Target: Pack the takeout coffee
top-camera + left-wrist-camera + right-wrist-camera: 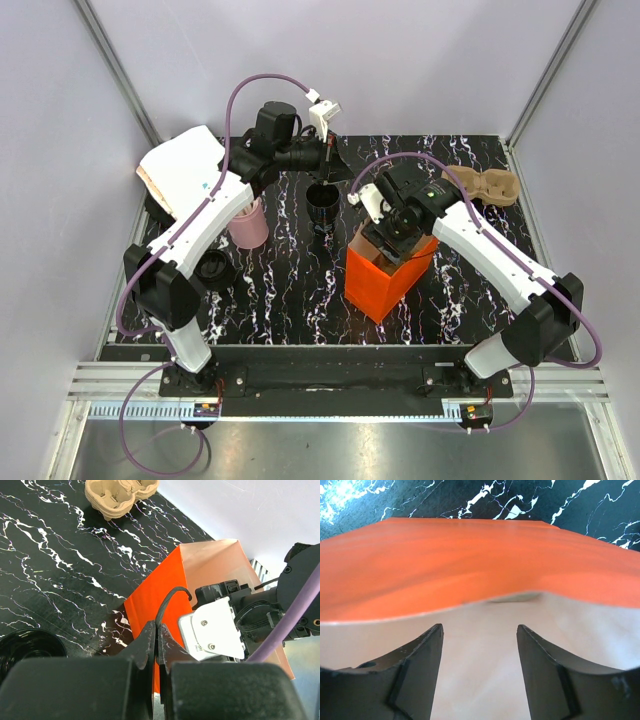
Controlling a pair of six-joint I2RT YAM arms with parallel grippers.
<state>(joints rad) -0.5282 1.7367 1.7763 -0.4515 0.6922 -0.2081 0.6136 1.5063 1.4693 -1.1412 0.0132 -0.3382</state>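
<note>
**Coffee on bench, bag handle in left jaws, right jaws empty**

Coffee [322, 203] stood upright mid-bench, left of the bag [385, 272] and apart from it, with the pink cup [248, 223] near on its other side. Left jaws were pressed together on the bag's cord handle. They hung above the bench just beyond the cup, aimed toward the bag. Right jaws were spread wide over the bag mouth, empty, with only the bag's inner wall showing between them.

Handling, my read:
- Paper cup: light, with soft walls. A hard squeeze would crush it or pop the lid.
- Keep it upright in case it's full.
- Best hold is around the body just under the lid, where the rim stiffens it.
- The lid looked glossy, so probably slick and not a grip point.

Room:
- Bare bench lay between cup and bag, so the carry would be short.
- The bag mouth was the tight spot. Its paper edges were thin and the right arm sat directly over the opening, so it would need to clear first.
- Carrier [480, 186] sat far back, out of the way.
- Second black cup [213, 268], seemingly lidless, sat by the left arm. Not the target.
</note>
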